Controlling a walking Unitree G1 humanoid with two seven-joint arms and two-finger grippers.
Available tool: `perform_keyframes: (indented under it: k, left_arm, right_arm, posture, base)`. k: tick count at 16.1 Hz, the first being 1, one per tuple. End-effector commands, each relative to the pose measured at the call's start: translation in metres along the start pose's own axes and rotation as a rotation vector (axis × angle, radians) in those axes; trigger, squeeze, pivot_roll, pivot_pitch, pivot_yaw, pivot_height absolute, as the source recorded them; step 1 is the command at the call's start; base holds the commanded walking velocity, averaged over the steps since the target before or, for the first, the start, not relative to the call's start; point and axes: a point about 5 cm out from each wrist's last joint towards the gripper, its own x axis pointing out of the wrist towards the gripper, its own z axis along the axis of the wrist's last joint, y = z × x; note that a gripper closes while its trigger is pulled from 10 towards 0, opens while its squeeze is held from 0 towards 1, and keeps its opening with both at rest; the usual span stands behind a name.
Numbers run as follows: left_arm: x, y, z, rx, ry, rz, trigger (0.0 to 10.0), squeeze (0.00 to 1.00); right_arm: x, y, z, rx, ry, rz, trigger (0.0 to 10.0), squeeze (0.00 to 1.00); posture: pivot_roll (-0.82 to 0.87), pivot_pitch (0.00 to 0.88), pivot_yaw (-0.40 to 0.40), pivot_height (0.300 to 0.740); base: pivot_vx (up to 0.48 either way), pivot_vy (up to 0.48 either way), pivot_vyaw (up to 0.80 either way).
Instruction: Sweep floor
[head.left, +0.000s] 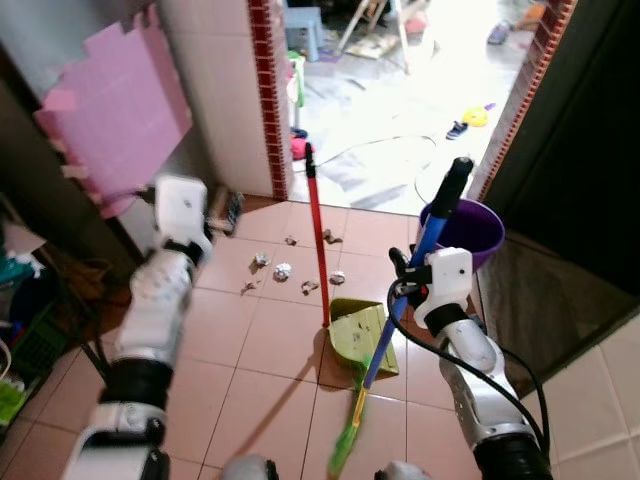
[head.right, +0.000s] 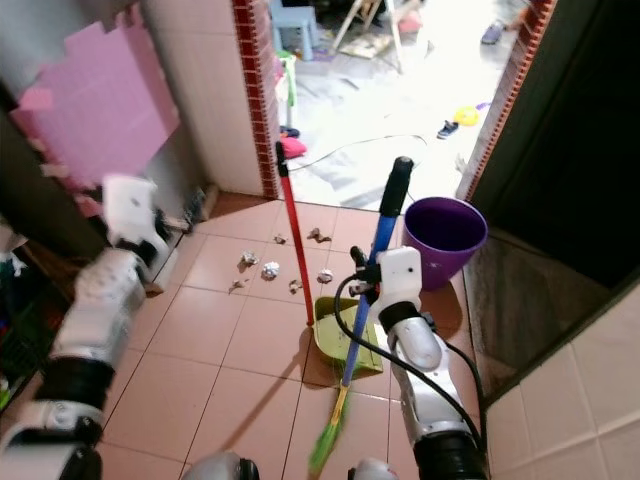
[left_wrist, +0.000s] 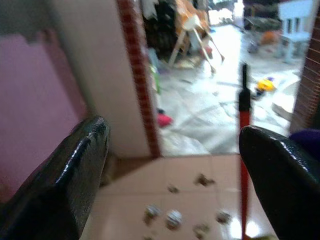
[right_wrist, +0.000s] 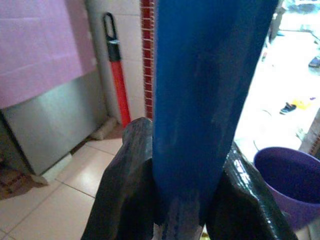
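**A:** Where is the broom?

**B:** The broom (head.left: 415, 280) has a blue handle with a black grip on top and green bristles on the tiles. It leans across the green dustpan (head.left: 362, 338), bristles nearer the robot than the pan. The right gripper (right_wrist: 177, 200) is clamped on the blue handle; both black fingers (right_wrist: 125, 190) press against the shaft.

**A:** And the dustpan itself?

**B:** It stands on the terracotta floor tiles (head.left: 260, 350) with its red handle (head.left: 317, 240) upright, black tip on top. Just beyond the dustpan, toward the doorway, lie several crumpled paper scraps (head.left: 283, 270), scattered on either side of the red handle.

**A:** The other arm?

**B:** The left gripper (left_wrist: 175, 175) is raised, off to the dustpan's left and apart from it, its two fingers spread wide with nothing between them. Its camera looks at the scraps and the red handle.

**A:** Anything else near the pan?

**B:** A purple bucket (head.left: 465, 228) stands to the dustpan's right, by the doorway's brick-trimmed edge. To the left, past the scraps, is a white tiled wall (head.left: 225, 80) with red trim and a pink sheet (head.left: 120, 110) beside it.
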Motion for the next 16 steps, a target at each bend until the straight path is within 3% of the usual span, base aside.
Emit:
perform_keyframes:
  k: [1,3,4,5,7,8,11,13,15,16]
  left_arm:
    - [0.001,-0.004,0.009,-0.013,-0.016,-0.031,10.0,0.00]
    - [0.002,-0.010,0.032,0.051,-0.089,-0.067,10.0,0.00]
    - [0.002,-0.005,0.044,0.083,-0.118,-0.057,10.0,0.00]
    - [0.002,0.004,0.053,0.088,-0.138,-0.029,10.0,0.00]
    - [-0.010,0.039,0.067,0.141,-0.150,0.063,10.0,0.00]
    - [-0.026,0.062,0.064,0.157,-0.118,0.144,10.0,0.00]
    - [-0.060,0.094,0.048,0.181,-0.037,0.276,10.0,0.00]
    - [-0.107,0.117,0.027,0.170,0.098,0.428,10.0,0.00]
    - [-0.135,0.112,0.015,0.183,0.176,0.443,10.0,0.00]
    - [-0.162,0.096,0.000,0.151,0.268,0.436,10.0,0.00]
  right_arm:
    - [0.002,-0.005,0.014,-0.031,-0.054,-0.010,10.0,0.00]
    - [0.003,-0.006,0.017,-0.028,-0.061,-0.009,10.0,0.00]
    - [0.006,-0.005,0.021,-0.031,-0.071,-0.002,10.0,0.00]
    - [0.007,-0.006,0.024,-0.031,-0.079,0.002,10.0,0.00]
    - [0.011,-0.006,0.025,-0.031,-0.082,0.006,10.0,0.00]
    - [0.012,-0.005,0.024,-0.030,-0.076,0.016,10.0,0.00]
    - [0.012,-0.001,0.024,-0.028,-0.074,0.027,10.0,0.00]
    - [0.010,-0.001,0.022,-0.025,-0.068,0.032,10.0,0.00]
    - [0.009,-0.002,0.020,-0.024,-0.059,0.033,10.0,0.00]
    - [0.007,0.000,0.016,-0.020,-0.051,0.034,10.0,0.00]
  posture:
    - [-0.13,0.000,0.061,0.740]
    - [-0.12,0.000,0.054,0.740]
    - [-0.11,0.000,0.050,0.740]
    - [-0.11,0.000,0.046,0.740]
    - [-0.09,0.000,0.034,0.740]
    - [-0.07,0.000,0.029,0.740]
    - [-0.07,0.000,0.029,0.740]
    - [-0.04,0.000,0.032,0.740]
    - [-0.04,0.000,0.032,0.740]
    - [-0.01,0.000,0.044,0.740]
  base:
    - [0.000,0.000,0.00]
    - [0.000,0.000,0.00]
    - [0.000,0.000,0.00]
    - [0.000,0.000,0.00]
    - [0.000,0.000,0.00]
    - [0.000,0.000,0.00]
    - [0.000,0.000,0.00]
    - [0.000,0.000,0.00]
    - [0.000,0.000,0.00]
    - [0.000,0.000,0.00]
